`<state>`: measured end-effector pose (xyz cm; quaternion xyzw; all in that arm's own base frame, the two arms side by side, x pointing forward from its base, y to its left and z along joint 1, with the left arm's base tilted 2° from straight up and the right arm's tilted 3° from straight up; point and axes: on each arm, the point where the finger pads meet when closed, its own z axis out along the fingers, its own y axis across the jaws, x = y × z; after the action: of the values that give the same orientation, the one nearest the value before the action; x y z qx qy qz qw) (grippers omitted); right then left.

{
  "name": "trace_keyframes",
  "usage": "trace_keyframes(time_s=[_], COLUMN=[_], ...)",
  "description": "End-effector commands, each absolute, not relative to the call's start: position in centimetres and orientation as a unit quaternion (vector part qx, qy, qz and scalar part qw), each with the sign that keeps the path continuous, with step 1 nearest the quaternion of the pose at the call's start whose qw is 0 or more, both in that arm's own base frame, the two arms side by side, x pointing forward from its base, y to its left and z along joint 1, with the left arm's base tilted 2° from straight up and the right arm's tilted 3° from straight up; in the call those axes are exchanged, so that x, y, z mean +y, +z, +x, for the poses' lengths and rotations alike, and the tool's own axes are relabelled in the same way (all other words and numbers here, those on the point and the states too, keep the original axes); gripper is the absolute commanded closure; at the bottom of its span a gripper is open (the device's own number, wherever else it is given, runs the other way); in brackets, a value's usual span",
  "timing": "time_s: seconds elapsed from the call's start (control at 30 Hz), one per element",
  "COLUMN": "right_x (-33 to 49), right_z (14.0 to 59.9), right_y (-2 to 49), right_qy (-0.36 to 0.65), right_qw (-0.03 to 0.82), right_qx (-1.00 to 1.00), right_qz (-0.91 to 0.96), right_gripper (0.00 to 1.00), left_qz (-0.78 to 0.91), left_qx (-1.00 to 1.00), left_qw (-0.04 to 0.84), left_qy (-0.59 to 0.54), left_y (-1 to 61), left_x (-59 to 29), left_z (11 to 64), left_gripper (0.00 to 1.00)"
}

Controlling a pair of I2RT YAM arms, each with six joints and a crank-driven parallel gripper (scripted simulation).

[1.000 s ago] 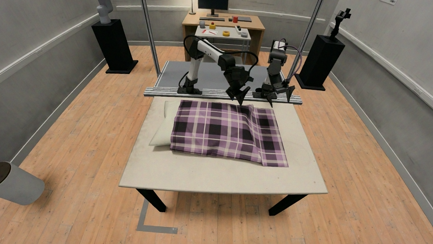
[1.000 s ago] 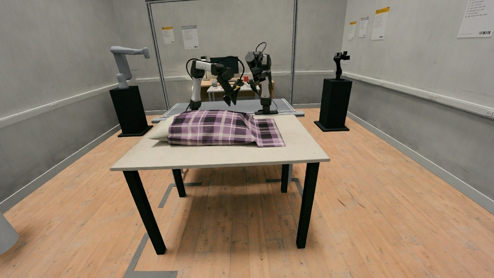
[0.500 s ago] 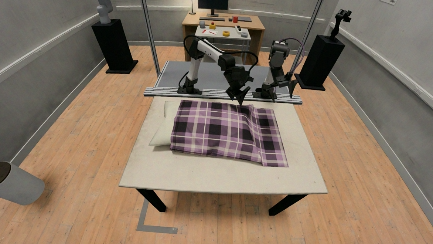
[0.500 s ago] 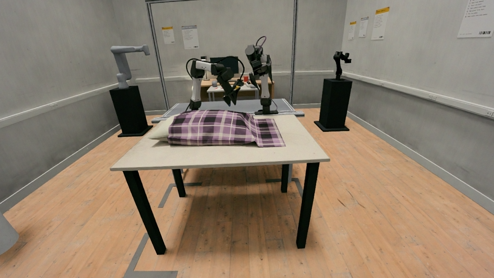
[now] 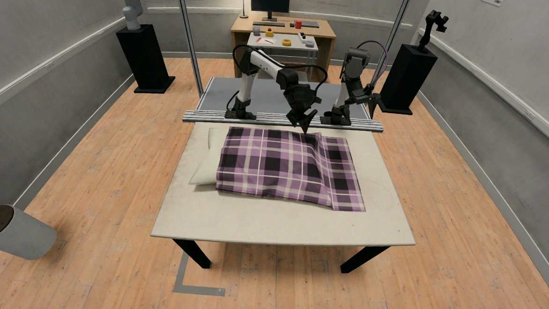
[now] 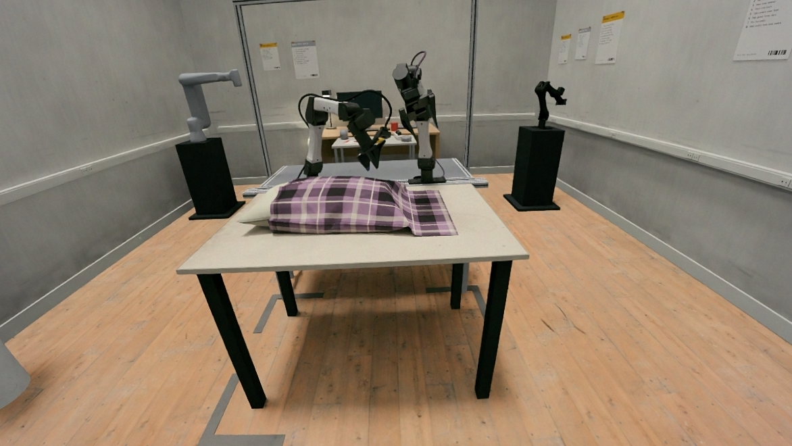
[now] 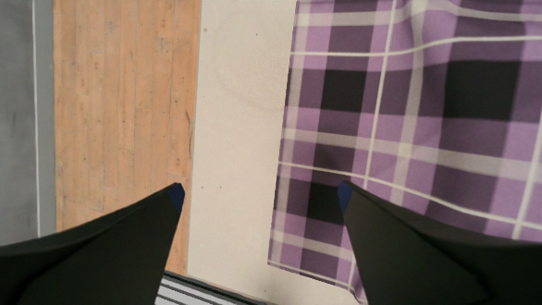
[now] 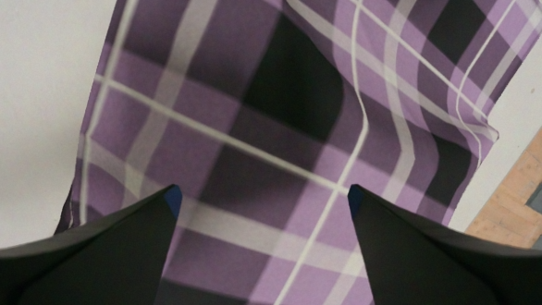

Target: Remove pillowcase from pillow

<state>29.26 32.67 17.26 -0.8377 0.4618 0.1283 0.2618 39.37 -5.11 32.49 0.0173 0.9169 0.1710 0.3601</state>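
The pale pillow (image 5: pixel 203 172) (image 6: pixel 258 211) sticks out of the pillowcase's open end at the picture left in the top and exterior views. The purple plaid pillowcase (image 5: pixel 269 163) (image 6: pixel 338 205) (image 7: pixel 351 148) (image 8: pixel 273 176) covers the rest of it, and its other end lies flat and empty at the picture right. My right gripper (image 5: pixel 300 128) (image 6: pixel 372 168) (image 8: pixel 264 189) is open and empty above the pillowcase's rear edge. My left gripper (image 5: pixel 359 118) (image 6: pixel 425 132) (image 7: pixel 261 185) is open and empty, raised behind the pillowcase's flat end near the rail.
The table (image 5: pixel 276 226) (image 6: pixel 354 255) extends in front of the pillowcase and beyond its flat end. A metal rail (image 5: pixel 211 116) with the arm bases runs along the table's rear edge. The arms stand close together above it.
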Motion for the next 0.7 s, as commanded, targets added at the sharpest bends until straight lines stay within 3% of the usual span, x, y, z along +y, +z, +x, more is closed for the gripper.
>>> trace_keyframes(time_s=[0.0,0.67], right_x=[32.7,32.7], right_z=[29.5,30.1], right_y=[17.9,17.7], right_qy=[0.126,0.129], right_qw=[0.271,0.260], right_qx=[0.461,0.464], right_qz=[-0.836,-0.837], right_gripper=[0.00,0.00], left_qz=[0.014,0.010], left_qx=[0.919,0.915], left_qw=[0.353,0.366], left_qy=[0.174,0.172], left_y=[33.3,34.2], left_x=[-4.5,-4.2], left_z=[39.0,38.3], left_gripper=[0.00,0.00])
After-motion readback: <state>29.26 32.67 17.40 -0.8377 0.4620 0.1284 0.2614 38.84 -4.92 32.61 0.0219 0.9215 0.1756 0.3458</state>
